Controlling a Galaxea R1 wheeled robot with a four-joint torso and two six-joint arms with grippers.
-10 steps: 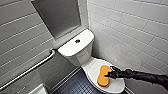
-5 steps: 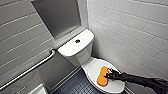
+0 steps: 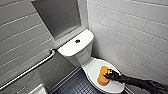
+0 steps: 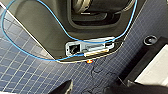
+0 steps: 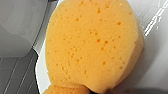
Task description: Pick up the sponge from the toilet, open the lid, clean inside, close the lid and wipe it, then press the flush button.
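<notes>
The white toilet [image 3: 82, 53] stands against the tiled wall with its lid [image 3: 93, 68] down. On the tank top sits the small dark flush button [image 3: 77, 41]. The orange sponge [image 3: 102, 76] lies flat on the lid, and my right gripper [image 3: 108, 74], coming in from the right, is shut on its near edge. In the right wrist view the sponge [image 5: 92, 45] looms large, pressed against the glossy white lid [image 5: 155, 60]. My left gripper [image 4: 95, 87] hangs open over the dark floor with nothing between its fingers.
A metal grab bar [image 3: 30, 68] runs along the left wall, beneath a recessed grey panel [image 3: 58, 16]. White tiled walls close in on both sides of the toilet. Dark blue floor tiles [image 3: 75, 86] lie in front of it. A blue cable [image 4: 30, 53] loops over the robot's base.
My right arm has pressed the sponge down in about the same spot on the lid. The toilet and the lid have not moved.
</notes>
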